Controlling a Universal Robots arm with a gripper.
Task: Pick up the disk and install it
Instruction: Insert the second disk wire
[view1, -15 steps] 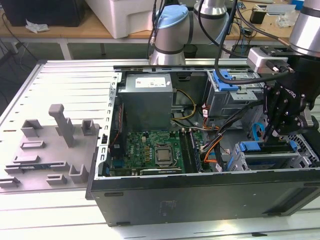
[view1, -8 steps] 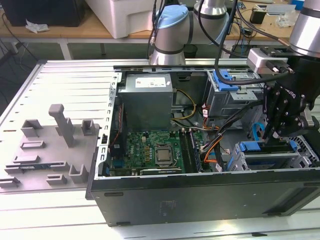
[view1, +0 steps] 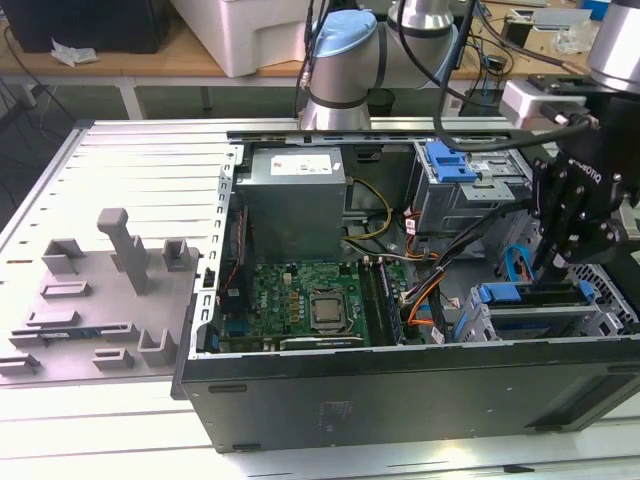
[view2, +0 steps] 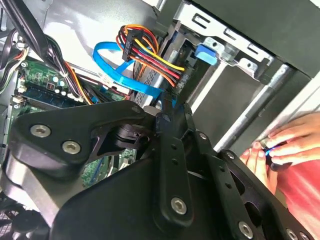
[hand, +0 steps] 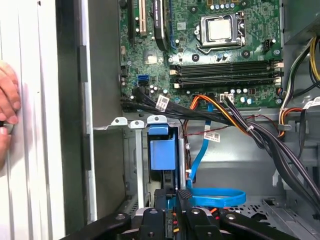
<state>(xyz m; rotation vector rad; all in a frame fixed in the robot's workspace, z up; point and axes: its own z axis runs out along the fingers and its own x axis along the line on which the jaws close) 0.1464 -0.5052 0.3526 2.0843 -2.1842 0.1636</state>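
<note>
Open computer case (view1: 300, 390) on workbench; pincer (view1: 556, 262) just above disk (view1: 540, 322) in bay; pincer state unclear.

The end effector (view1: 563, 262) hangs inside the open computer case (view1: 400, 390) — above the disk (view1: 540, 320).

- exterior view: high up and set back, angled down on the whole open computer case (view1: 300, 400) on the table (view1: 100, 420).
- both wrist views: close inside, sharing the blue cable (view2: 117, 72) (hand: 220, 196) and the motherboard (hand: 200, 55) (view2: 42, 82).
</note>
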